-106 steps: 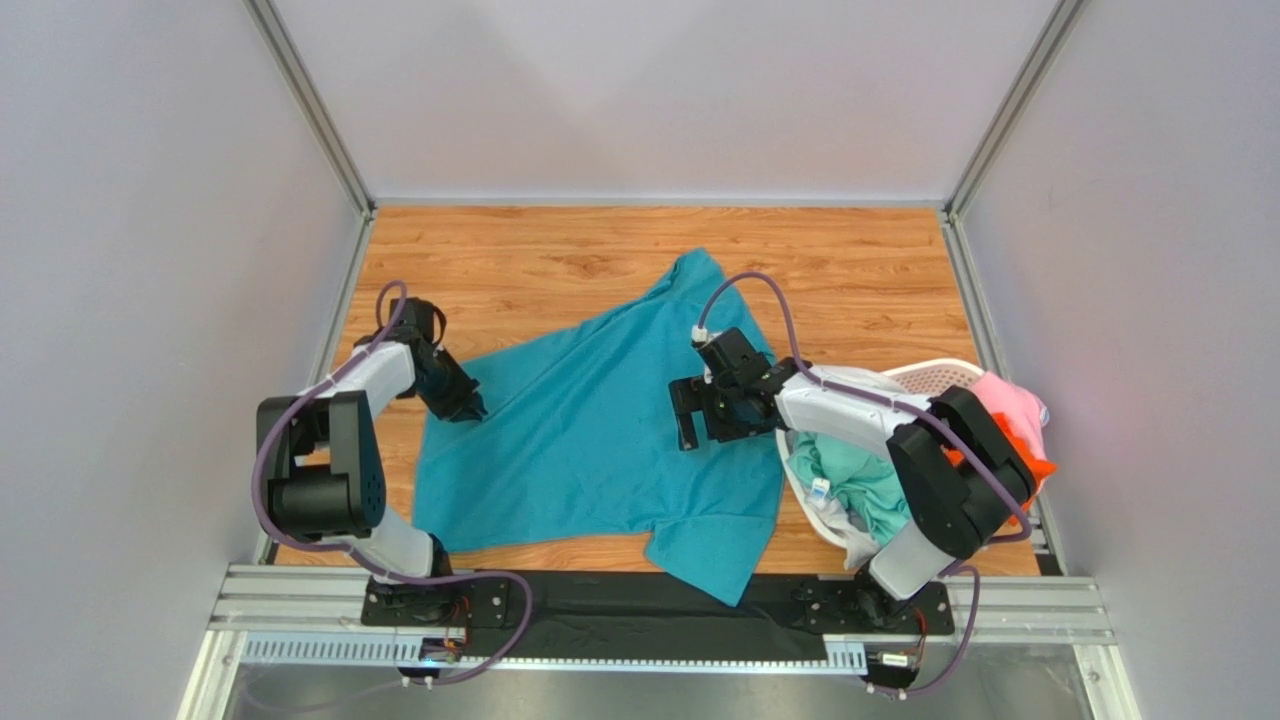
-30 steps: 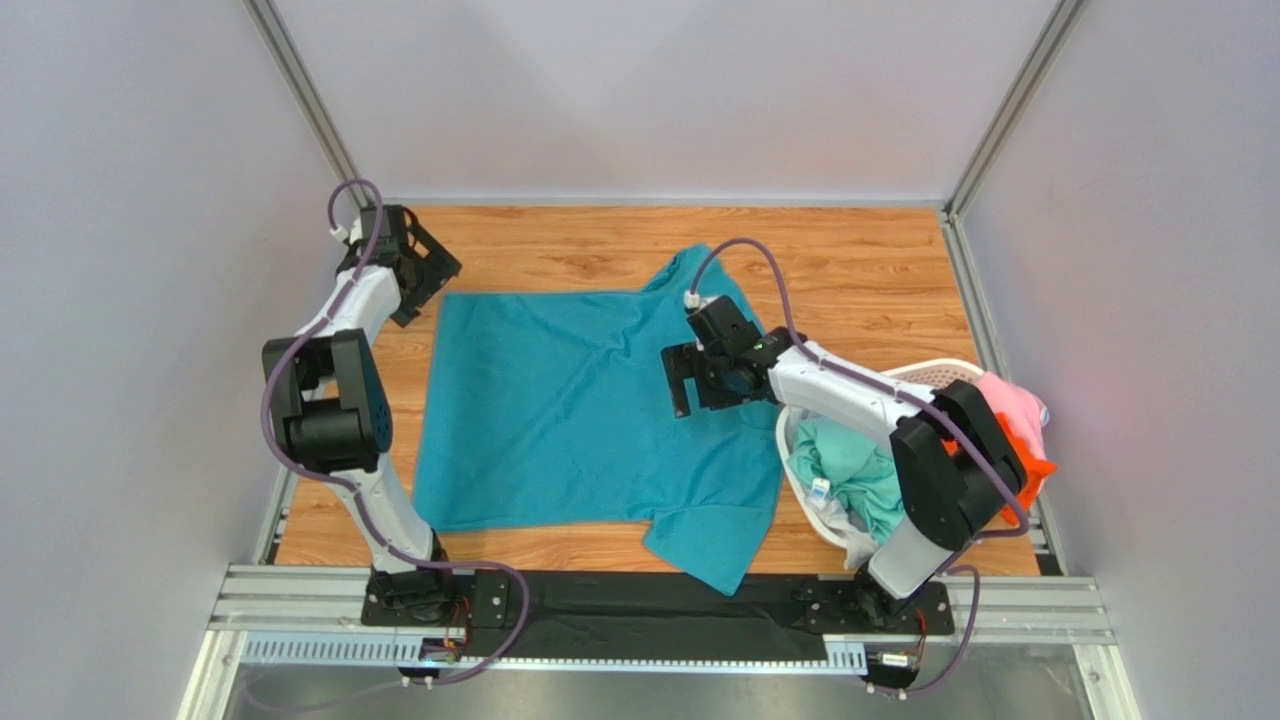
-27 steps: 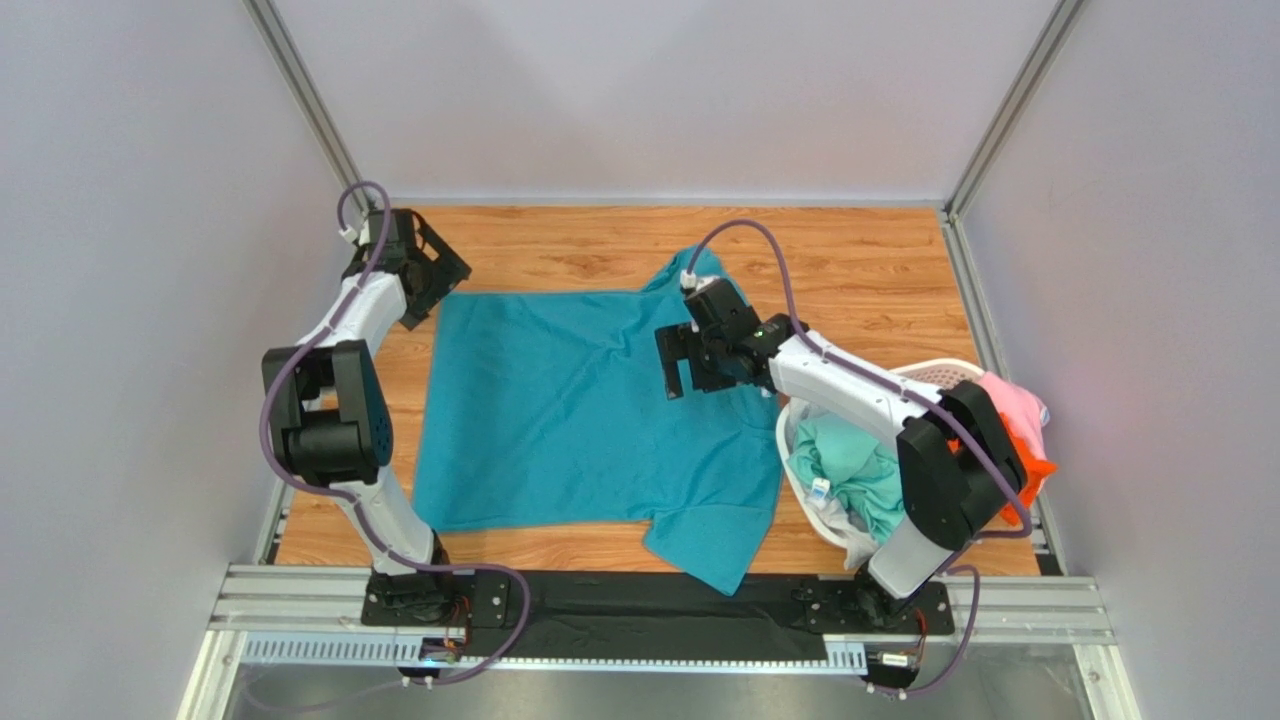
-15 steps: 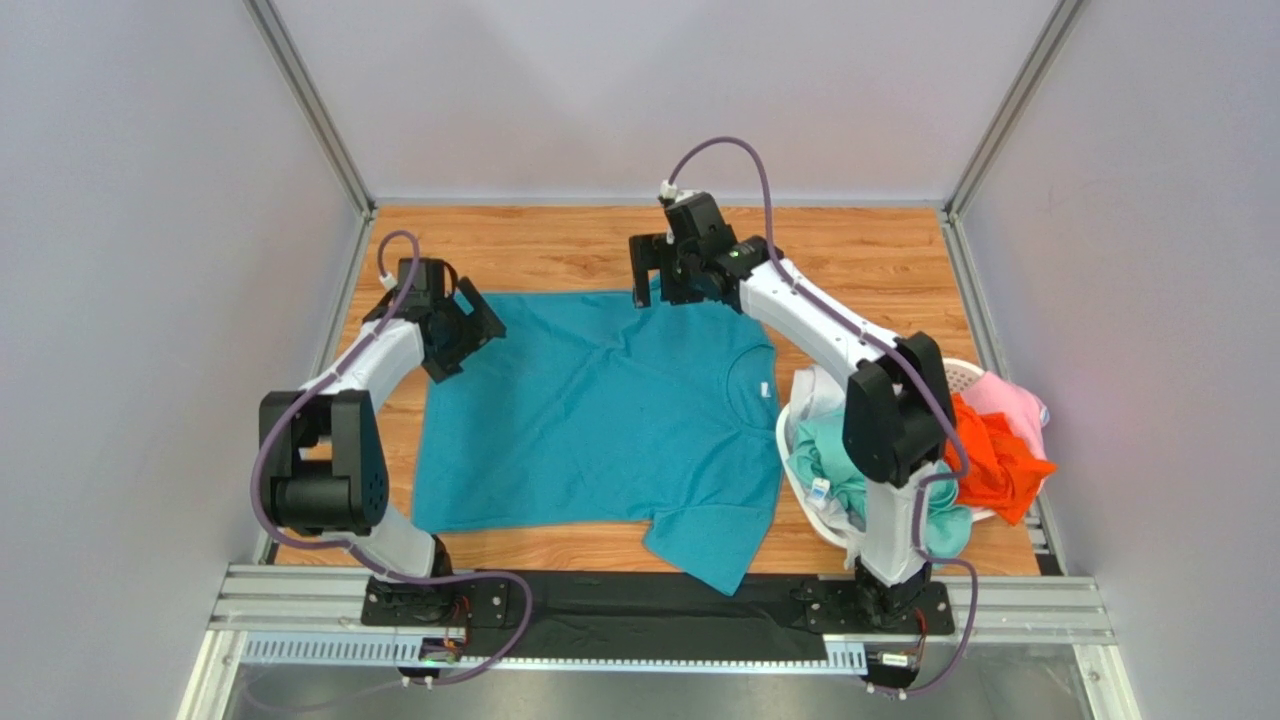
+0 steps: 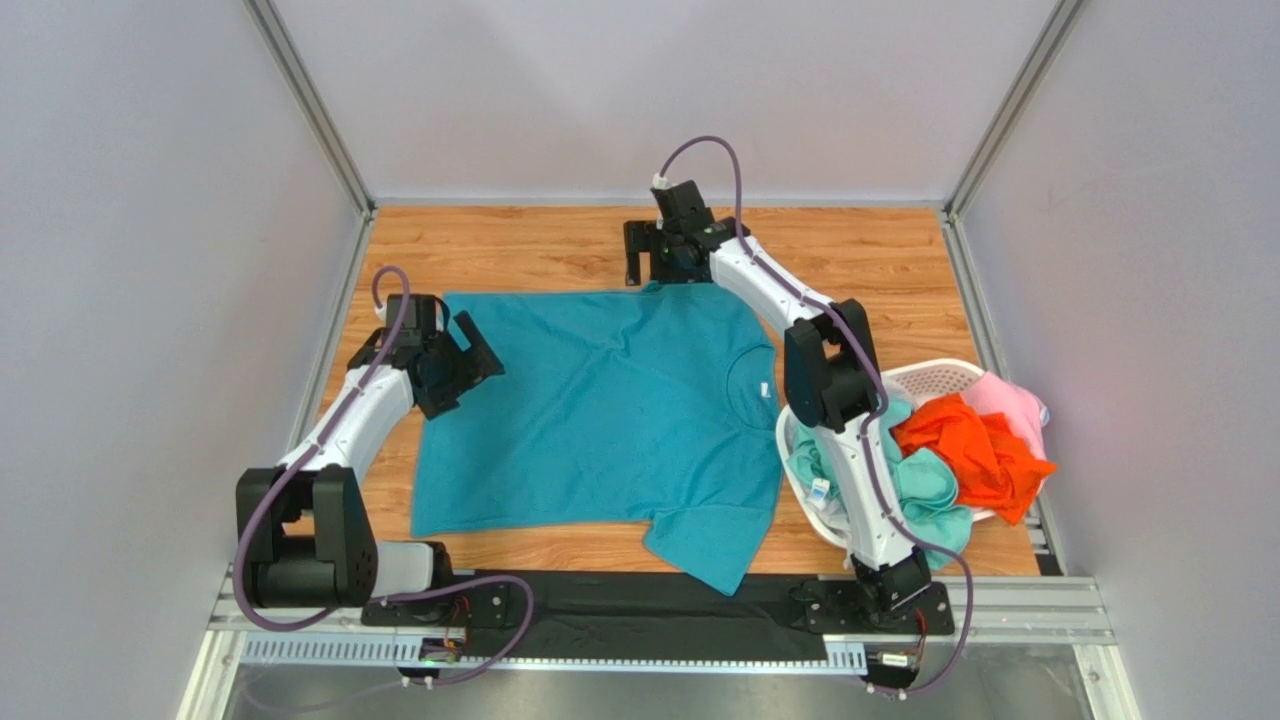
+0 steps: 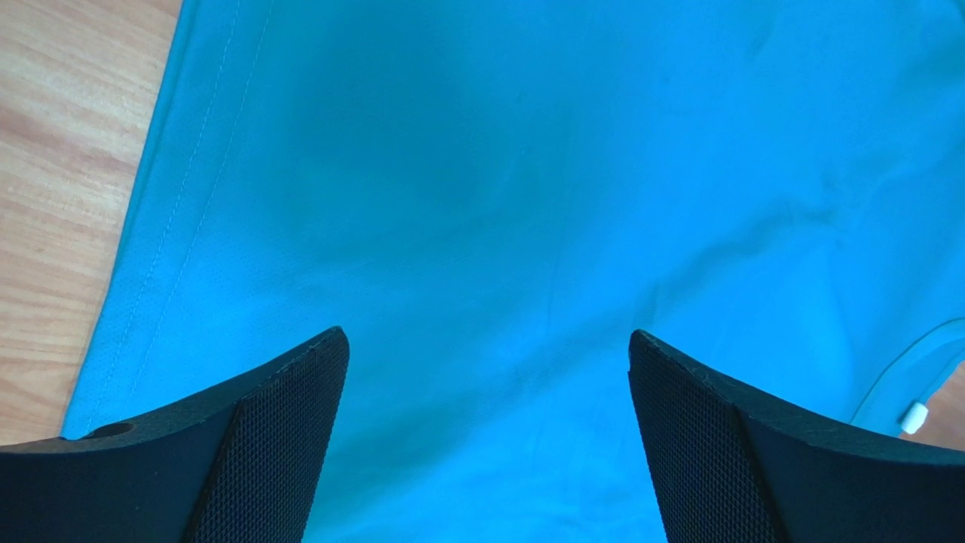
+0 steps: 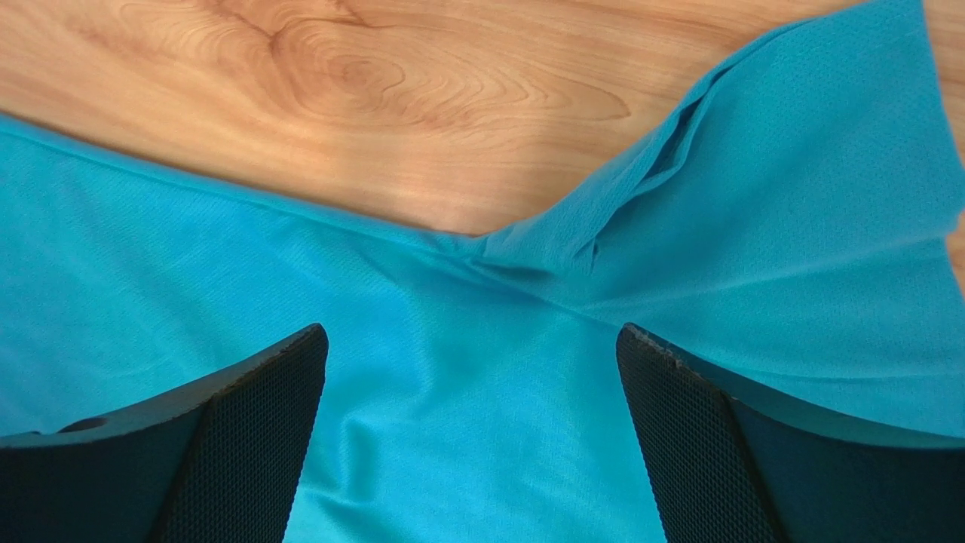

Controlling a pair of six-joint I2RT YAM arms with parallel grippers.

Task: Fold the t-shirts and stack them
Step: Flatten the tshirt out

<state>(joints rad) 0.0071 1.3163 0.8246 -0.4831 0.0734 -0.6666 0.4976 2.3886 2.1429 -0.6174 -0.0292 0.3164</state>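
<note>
A deep teal-blue t-shirt (image 5: 601,420) lies spread flat on the wooden table, collar toward the right and one sleeve hanging toward the near edge. My left gripper (image 5: 475,357) hovers open over the shirt's left hem; the left wrist view shows only teal cloth (image 6: 510,170) between its wide fingers (image 6: 487,339). My right gripper (image 5: 649,270) stands open above the far edge by the far sleeve. In the right wrist view, the creased sleeve seam (image 7: 589,243) lies ahead of its gripper (image 7: 470,334). Neither gripper holds anything.
A white perforated basket (image 5: 939,369) stands at the right, holding an orange shirt (image 5: 977,443), a mint green shirt (image 5: 932,503) and a pink shirt (image 5: 1014,398). Bare wood (image 5: 511,248) shows along the far edge. Grey walls close in three sides.
The right arm has swung from the shirt's middle to its far edge, and the far sleeve now lies spread out. The left gripper has risen a little over the left hem.
</note>
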